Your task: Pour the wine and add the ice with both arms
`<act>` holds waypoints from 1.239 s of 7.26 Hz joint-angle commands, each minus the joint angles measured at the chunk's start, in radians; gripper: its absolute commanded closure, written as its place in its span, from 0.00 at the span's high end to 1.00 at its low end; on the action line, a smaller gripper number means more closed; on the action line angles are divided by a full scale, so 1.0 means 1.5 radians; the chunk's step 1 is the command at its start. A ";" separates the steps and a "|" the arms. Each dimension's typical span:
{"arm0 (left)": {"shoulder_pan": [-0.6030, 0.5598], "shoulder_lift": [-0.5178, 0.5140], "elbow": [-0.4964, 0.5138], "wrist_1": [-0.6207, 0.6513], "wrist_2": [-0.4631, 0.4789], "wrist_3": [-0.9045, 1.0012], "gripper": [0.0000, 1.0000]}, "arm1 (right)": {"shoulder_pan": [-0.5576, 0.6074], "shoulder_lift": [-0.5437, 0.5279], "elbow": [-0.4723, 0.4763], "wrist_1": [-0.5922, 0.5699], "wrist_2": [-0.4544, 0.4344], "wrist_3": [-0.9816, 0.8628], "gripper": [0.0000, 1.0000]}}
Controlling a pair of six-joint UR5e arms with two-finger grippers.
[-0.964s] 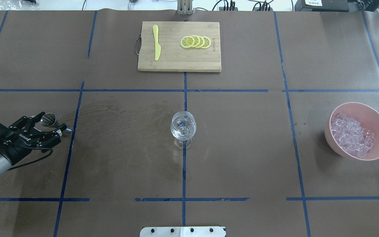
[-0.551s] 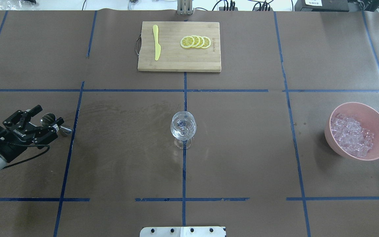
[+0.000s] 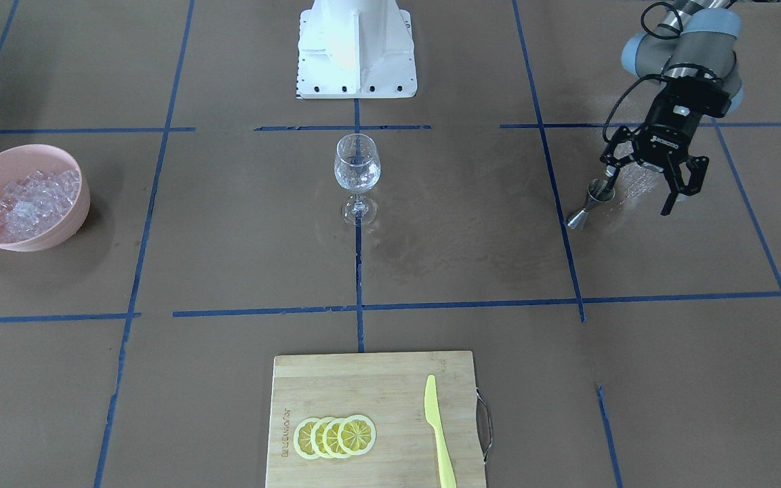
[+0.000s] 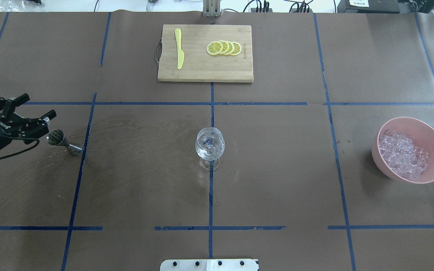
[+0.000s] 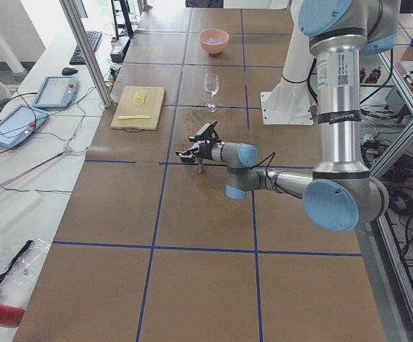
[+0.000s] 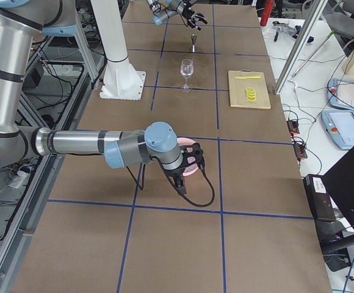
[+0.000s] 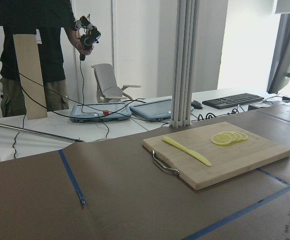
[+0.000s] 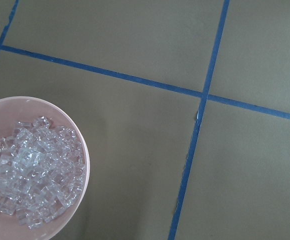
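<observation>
A clear stemmed wine glass [image 4: 210,145] [image 3: 356,166] stands at the table's middle; I cannot tell whether it holds liquid, and the wine is out of view. The ice [image 4: 401,155] [image 8: 32,175] is heaped in a pink bowl [image 4: 433,135] [image 3: 65,163] at the right. My left gripper [image 4: 38,107] [image 3: 641,193] hangs open beside and slightly above a small metal jigger [image 4: 60,140] [image 3: 590,203], which stands free on the table. Only the right side view shows my right gripper [image 6: 186,170], over the bowl; it is open.
A bamboo cutting board [image 4: 202,69] at the far middle carries a yellow knife [image 4: 179,49] and lemon slices [image 4: 224,47]. The white base block [image 3: 356,47] sits at the robot's side. A person [image 7: 30,50] stands beyond the table's far edge.
My left gripper, which stood around the jigger, has drawn back to the left and away from the robot. The jigger stays standing where it was.
</observation>
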 commanded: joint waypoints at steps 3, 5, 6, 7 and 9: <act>-0.349 -0.007 -0.004 0.280 -0.388 0.091 1.00 | 0.001 0.002 0.000 0.001 -0.001 -0.001 1.00; -0.400 -0.005 -0.002 0.461 -0.444 0.091 1.00 | 0.000 0.002 0.001 0.001 0.001 0.001 1.00; -0.422 -0.002 -0.002 0.510 -0.469 0.092 1.00 | 0.000 0.004 0.003 0.001 0.003 0.008 1.00; -0.467 -0.004 0.003 0.574 -0.529 0.133 1.00 | 0.000 0.005 0.011 0.002 0.003 0.032 1.00; -0.558 -0.011 0.003 0.725 -0.584 0.301 1.00 | -0.002 0.005 0.049 0.011 0.006 0.114 1.00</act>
